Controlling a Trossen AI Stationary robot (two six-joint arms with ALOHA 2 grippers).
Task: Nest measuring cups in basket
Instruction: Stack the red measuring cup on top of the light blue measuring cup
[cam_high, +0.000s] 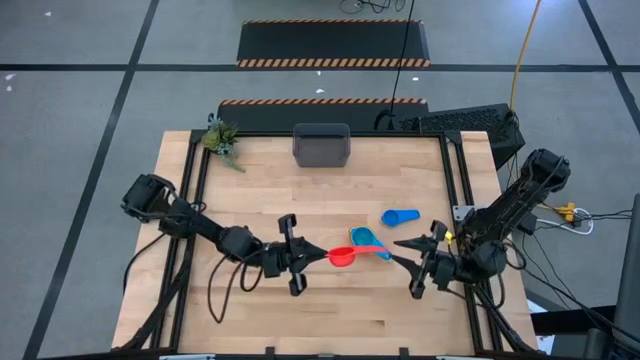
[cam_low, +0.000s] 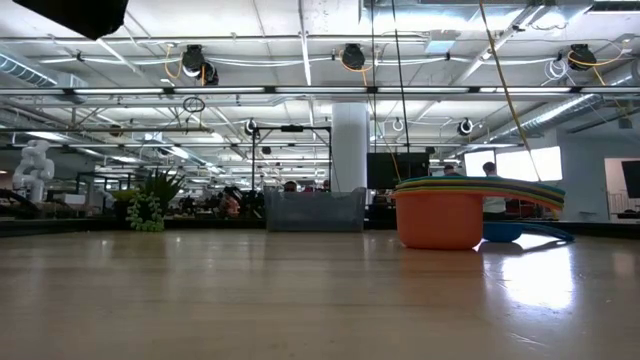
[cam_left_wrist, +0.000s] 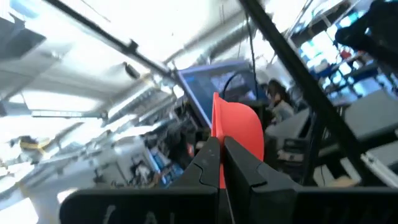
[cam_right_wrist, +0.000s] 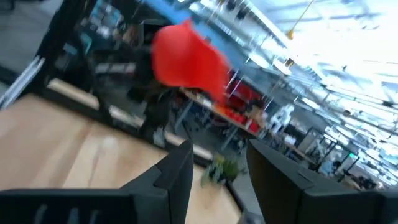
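Left tool (cam_high: 318, 254) outstretched, clenched on red cup (cam_high: 342, 257), right tool (cam_high: 400, 252) spread, empty, facing it

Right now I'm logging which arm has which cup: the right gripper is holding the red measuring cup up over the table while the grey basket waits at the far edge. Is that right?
Not quite: it is the left gripper that is shut on the red measuring cup's rim, as the high view shows. The right gripper holds nothing, its fingers apart. The grey basket does wait at the far edge.
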